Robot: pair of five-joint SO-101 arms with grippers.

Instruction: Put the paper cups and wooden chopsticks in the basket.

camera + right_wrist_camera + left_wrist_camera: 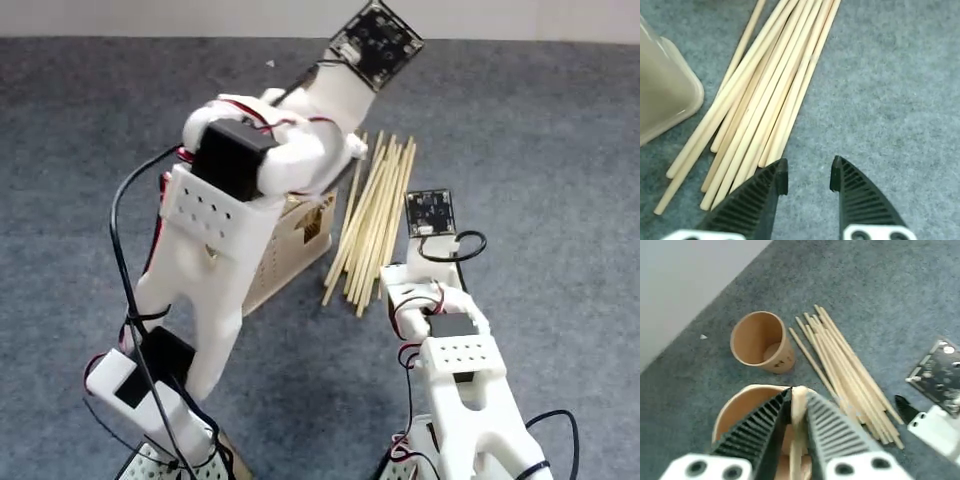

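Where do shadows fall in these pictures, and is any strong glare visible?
High view: even light on the carpet, no glare, a soft shadow beneath the left arm. Left wrist view: the free paper cup is darker inside than at its rim. Right wrist view: the chopsticks cast thin, faint shadows.

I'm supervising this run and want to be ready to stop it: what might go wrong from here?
1. The left tool pinches the held cup only by its rim, so the cup may slip or crumple.
2. The open right tool hovers just off the ends of the chopsticks. Closing there may grab few and scatter the rest.
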